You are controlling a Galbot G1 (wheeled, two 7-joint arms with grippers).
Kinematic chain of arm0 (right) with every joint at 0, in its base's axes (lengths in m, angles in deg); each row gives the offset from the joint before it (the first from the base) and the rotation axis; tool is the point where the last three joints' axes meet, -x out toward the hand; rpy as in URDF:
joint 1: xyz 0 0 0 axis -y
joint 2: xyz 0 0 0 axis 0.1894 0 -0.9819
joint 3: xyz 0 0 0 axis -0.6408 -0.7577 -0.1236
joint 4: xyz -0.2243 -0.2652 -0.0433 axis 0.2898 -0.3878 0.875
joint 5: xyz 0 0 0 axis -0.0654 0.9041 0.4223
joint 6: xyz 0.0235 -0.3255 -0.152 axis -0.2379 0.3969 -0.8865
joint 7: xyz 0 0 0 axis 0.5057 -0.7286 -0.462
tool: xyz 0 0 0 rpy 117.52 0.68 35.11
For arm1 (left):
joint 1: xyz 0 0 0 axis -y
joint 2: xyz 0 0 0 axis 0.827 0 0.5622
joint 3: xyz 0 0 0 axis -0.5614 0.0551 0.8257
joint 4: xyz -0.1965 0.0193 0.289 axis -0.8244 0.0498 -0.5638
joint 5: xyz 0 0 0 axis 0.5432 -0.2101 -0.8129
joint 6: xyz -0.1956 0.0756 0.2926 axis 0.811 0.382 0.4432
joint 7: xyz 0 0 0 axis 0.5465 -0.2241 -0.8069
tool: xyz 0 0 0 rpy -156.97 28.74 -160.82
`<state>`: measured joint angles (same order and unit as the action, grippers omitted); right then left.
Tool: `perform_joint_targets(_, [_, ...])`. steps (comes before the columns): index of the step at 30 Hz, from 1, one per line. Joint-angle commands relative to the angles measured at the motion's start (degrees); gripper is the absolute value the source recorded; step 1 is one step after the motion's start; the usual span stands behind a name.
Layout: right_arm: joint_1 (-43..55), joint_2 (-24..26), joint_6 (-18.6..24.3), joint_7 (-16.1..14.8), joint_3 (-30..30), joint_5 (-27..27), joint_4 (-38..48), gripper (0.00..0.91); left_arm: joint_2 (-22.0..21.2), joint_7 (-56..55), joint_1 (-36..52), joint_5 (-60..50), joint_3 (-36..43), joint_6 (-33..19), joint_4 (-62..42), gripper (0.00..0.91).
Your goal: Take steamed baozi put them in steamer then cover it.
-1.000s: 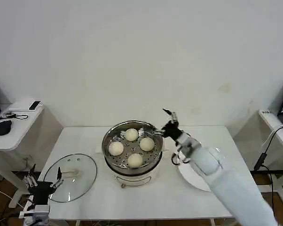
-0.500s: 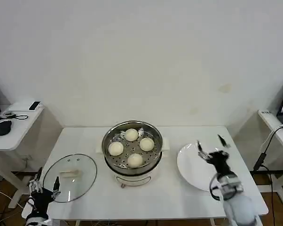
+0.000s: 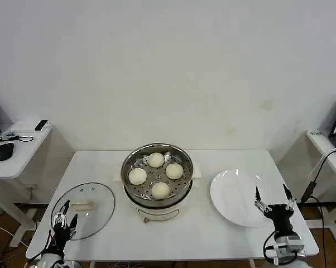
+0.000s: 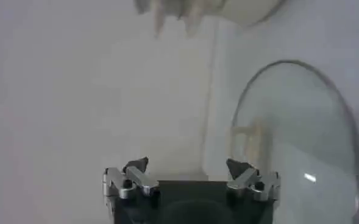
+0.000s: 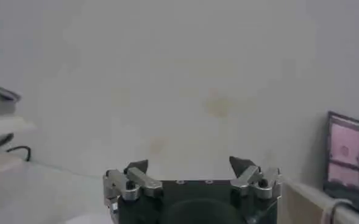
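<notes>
left gripper [image 3: 63,218] at table's [image 3: 112,240] near-left edge, fingers apart, over the glass cover [image 3: 84,209] rim. right gripper [image 3: 273,200] spread, empty, beside white plate [image 3: 232,195]. beyond, uncovered steamer [image 3: 157,177] holds four baozi [image 3: 160,190].

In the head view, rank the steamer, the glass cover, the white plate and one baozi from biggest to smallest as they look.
1. Steamer, looks widest.
2. White plate and cover: too close in size to rank.
3. Any one steamed baozi, far the smallest.
</notes>
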<state>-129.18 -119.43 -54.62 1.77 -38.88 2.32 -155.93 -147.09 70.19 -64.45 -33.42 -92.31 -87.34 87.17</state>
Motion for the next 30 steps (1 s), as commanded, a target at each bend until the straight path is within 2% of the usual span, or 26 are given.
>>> perform_joint_targets(1, [-3.13,-2.76,1.22,0.52,1.8,1.4,-0.16,0.907,2.42,0.5,5.53,-5.2,2.63,-0.42,-5.8,0.907])
perform_joint_targets(20, [-5.56,-5.62,2.22,0.73,0.93,3.53,-0.8,0.907,3.95,0.37,14.03,-4.54,5.82,-1.23,-12.39,0.907])
perform_joint_targets(30, [-5.64,-7.11,2.33,0.76,0.07,4.7,-0.82,0.907,3.29,0.02,19.26,-4.52,8.79,-1.38,-17.3,0.907])
